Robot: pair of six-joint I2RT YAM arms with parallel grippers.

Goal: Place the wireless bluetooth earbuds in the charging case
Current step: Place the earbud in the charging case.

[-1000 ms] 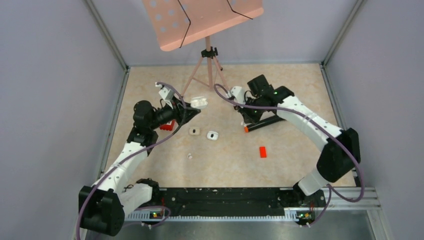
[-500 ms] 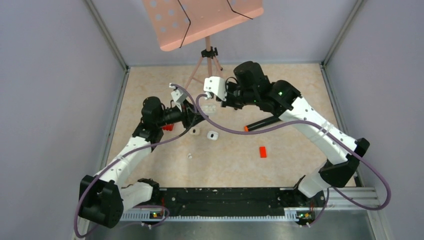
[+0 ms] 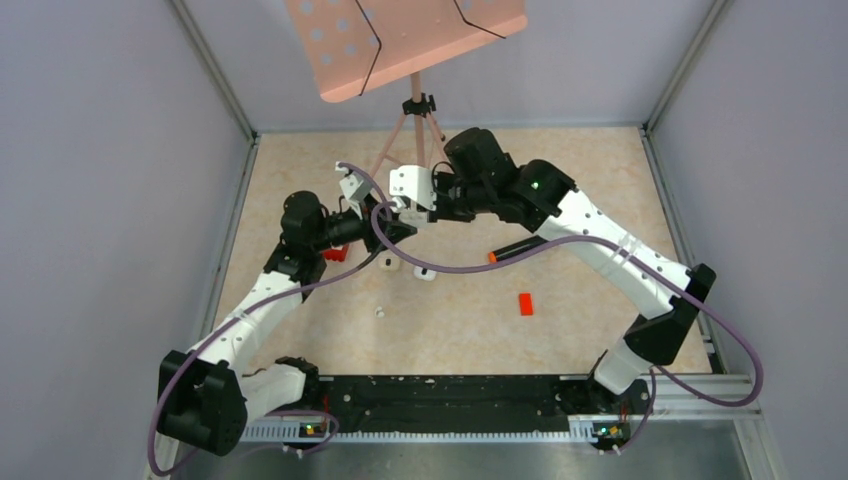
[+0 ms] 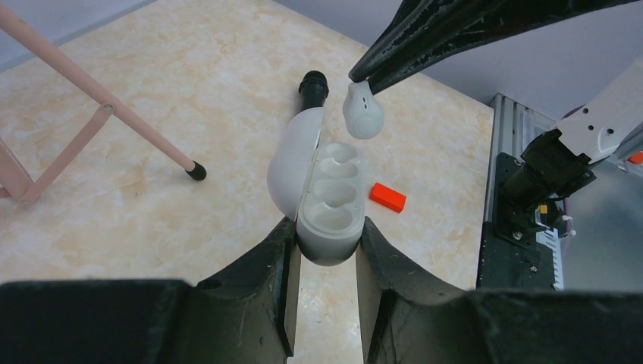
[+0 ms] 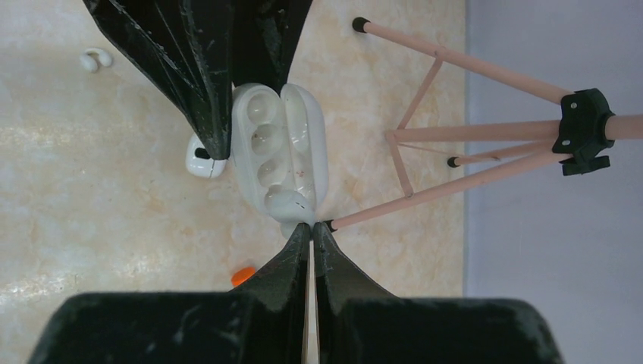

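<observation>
The left fingers (image 4: 288, 254) clamp the near end of the open case (image 4: 327, 205), one on each side. The case's long axis runs straight away from them, its wells face up, and its lid stands open along its left edge. It is a smooth, glossy white pebble with rounded hollows.

Just above the case's far well hangs an earbud (image 4: 362, 111), pinched at its narrow top by the closed right fingers (image 5: 307, 239). Its long axis is nearly upright and its rounded bulb points down at the case. Whether it touches the case cannot be told.

Below the case lies the tabletop (image 4: 152, 189), beige with a marbled pattern. A small red block (image 4: 387, 197) lies right of the case and a black marker (image 4: 313, 83) just beyond it. From above, two more small white cases (image 3: 390, 263) (image 3: 425, 272) sit near the held one, and a loose earbud (image 3: 379, 312) lies nearer the arm bases.

Beyond the case rises a pink stand (image 3: 420, 120) on thin tripod legs, with a perforated tray on top. Plain grey-lilac walls (image 3: 100, 150) close in the space.
</observation>
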